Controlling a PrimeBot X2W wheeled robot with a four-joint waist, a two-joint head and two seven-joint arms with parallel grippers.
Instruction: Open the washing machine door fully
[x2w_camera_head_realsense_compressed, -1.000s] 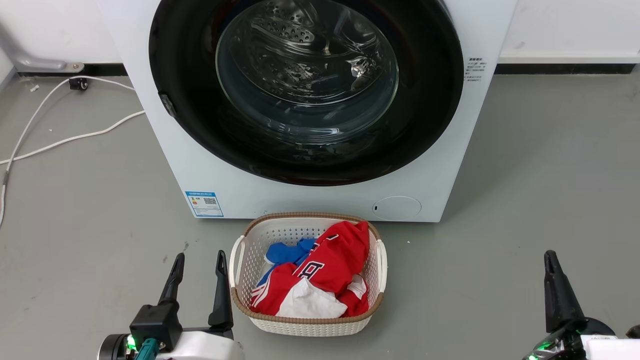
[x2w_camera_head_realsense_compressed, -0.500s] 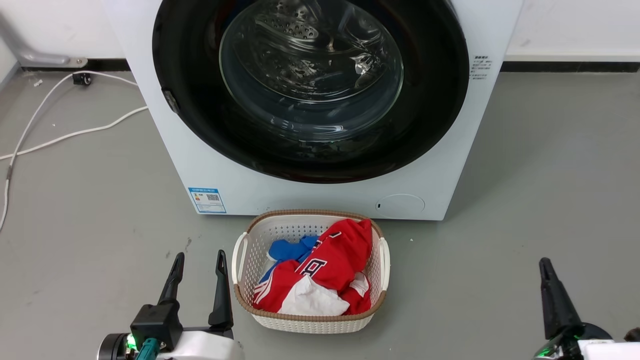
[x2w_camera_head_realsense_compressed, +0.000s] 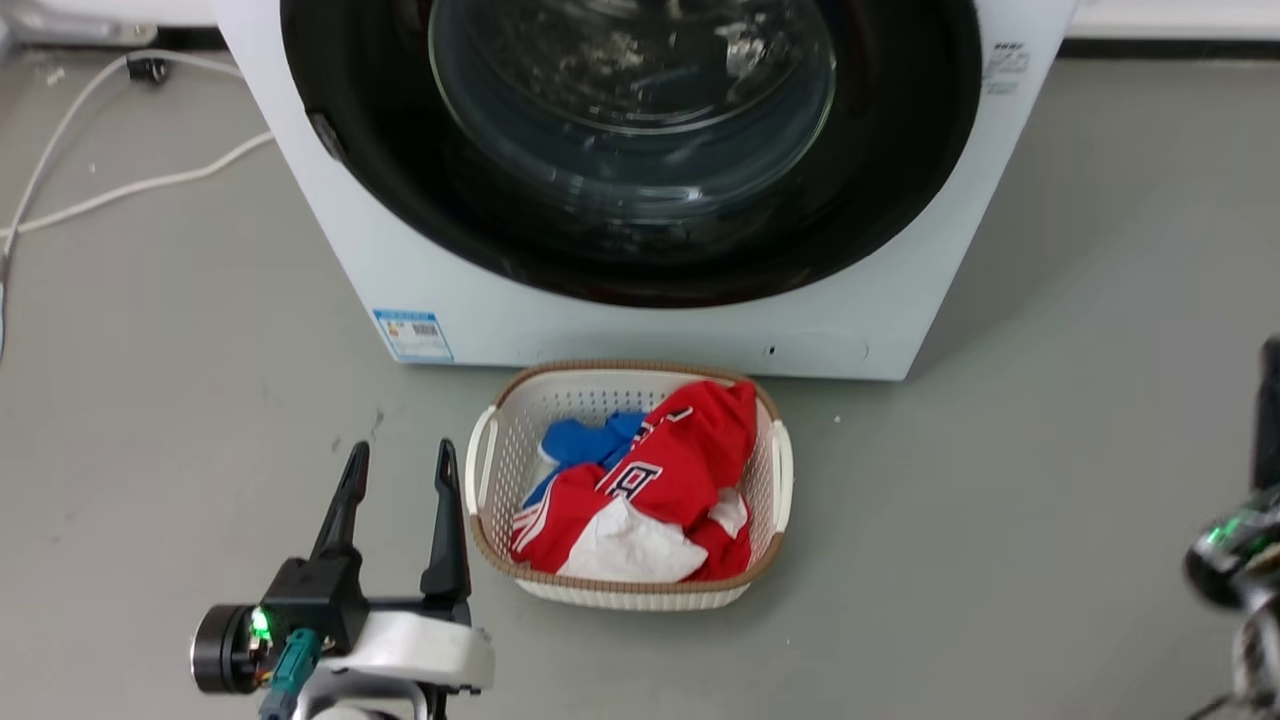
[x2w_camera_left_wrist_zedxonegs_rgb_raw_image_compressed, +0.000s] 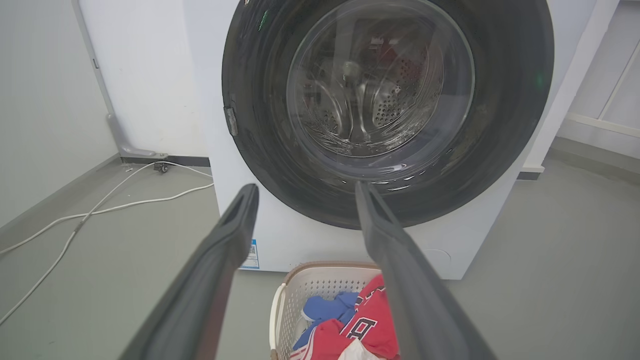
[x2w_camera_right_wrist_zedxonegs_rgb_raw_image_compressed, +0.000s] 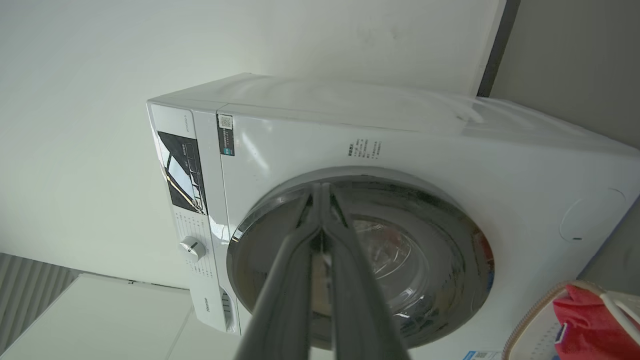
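On the grey floor (x2w_camera_head_realsense_compressed: 1050, 300), the washing machine door (x2w_camera_head_realsense_compressed: 630, 130) is seen closed flush on the white machine (x2w_camera_head_realsense_compressed: 330, 230), behind the laundry basket (x2w_camera_head_realsense_compressed: 480, 470). Within the last second the right gripper (x2w_camera_right_wrist_zedxonegs_rgb_raw_image_compressed: 320, 190) has been moved towards it, jaws pressed together on nothing; the left gripper (x2w_camera_head_realsense_compressed: 400, 447) is held low, jaws spread, empty. Only the approach is judged begun.

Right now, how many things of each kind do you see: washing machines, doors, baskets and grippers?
Washing machine: 1
Door: 1
Basket: 1
Grippers: 2, the left gripper open and the right gripper shut
Total: 5
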